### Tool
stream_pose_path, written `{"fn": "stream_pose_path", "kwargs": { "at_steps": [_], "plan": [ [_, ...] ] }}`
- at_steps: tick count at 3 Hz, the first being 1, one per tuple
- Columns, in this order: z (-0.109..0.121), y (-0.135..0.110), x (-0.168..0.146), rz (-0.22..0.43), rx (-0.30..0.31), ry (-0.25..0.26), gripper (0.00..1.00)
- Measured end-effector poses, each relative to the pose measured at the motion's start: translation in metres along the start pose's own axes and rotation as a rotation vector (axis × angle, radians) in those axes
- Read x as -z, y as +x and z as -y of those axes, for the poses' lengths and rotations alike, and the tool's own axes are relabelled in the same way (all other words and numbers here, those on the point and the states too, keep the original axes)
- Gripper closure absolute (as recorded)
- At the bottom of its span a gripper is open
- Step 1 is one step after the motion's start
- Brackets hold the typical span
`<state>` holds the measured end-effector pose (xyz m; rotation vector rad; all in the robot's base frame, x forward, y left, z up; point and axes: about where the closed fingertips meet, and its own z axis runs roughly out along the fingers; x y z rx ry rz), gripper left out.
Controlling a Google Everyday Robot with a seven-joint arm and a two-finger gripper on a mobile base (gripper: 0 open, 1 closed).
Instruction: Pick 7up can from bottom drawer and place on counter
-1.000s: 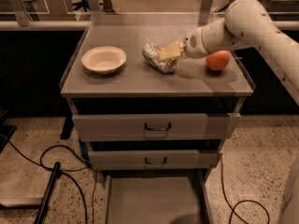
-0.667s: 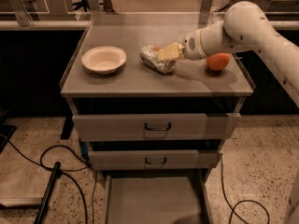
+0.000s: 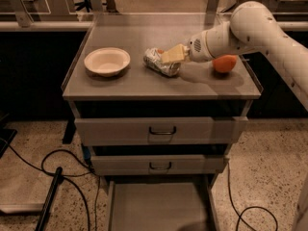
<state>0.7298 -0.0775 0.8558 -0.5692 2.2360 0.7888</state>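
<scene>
Gripper point(image 3: 172, 55) at right end of dented 7up can point(image 3: 159, 63) lying on counter point(image 3: 125, 83), clamp state I cannot tell; light, crushable, I'd pinch mid-body.

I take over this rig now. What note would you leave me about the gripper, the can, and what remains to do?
Gripper: over the counter, right at the 7up can.
7up can: lying on its side on the counter, between the white bowl and the orange.
Bottom drawer: open, the can is not in it.
Done: can out of the drawer and on the counter.
Left: probably only to make sure that it is released, then draw the arm away.
</scene>
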Motion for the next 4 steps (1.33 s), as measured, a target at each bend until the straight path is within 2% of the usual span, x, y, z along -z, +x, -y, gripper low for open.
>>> {"fn": "stream_pose_path", "kwargs": {
  "at_steps": [2,3,4],
  "plan": [
    [0.0,0.0,-0.0001,0.0,0.0,0.0,0.13],
    [-0.0001,0.0001,-0.0002,0.0,0.0,0.0,0.0],
    [-0.0001,0.0001,-0.0002,0.0,0.0,0.0,0.0]
  ]
}}
